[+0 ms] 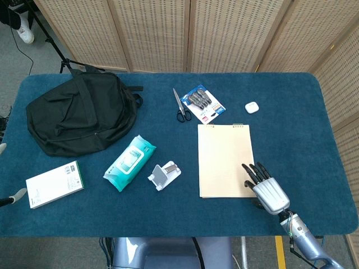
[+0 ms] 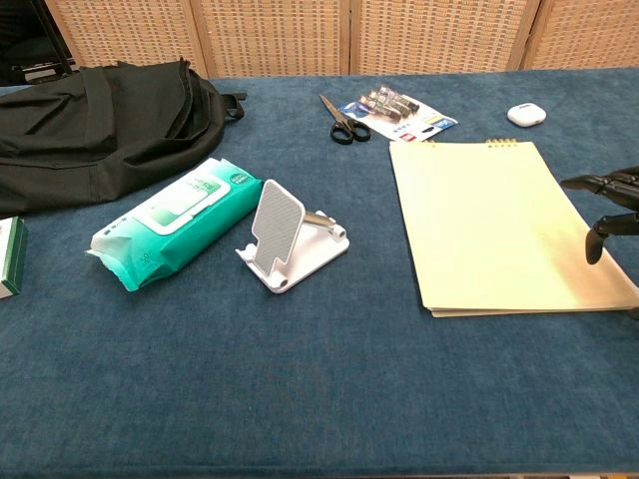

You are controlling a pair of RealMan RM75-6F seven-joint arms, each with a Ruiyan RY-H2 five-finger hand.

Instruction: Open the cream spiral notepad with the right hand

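1. Cream spiral-bound notepad (image 1: pixel 225 161) lies shut and flat on the blue cloth surface (image 1: pixel 168 213), right of centre, spiral at its far edge.
2. Right hand (image 1: pixel 265 186) hangs over the pad's near-right corner, fingers spread, holding nothing; probably placed there to catch the cover's free edge.
3. Head view shows the whole hand; chest view only dark fingertips (image 2: pixel 599 186) at the frame edge.
4. Left hand barely seen, only fingertips at the head view's left edge.

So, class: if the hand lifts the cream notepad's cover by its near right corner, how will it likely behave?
The cream spiral notepad lies flat and thin, so its cover probably bends floppily. Bound along the far edge, it should hinge away from the right hand. It looks light, so it may slide on the table.
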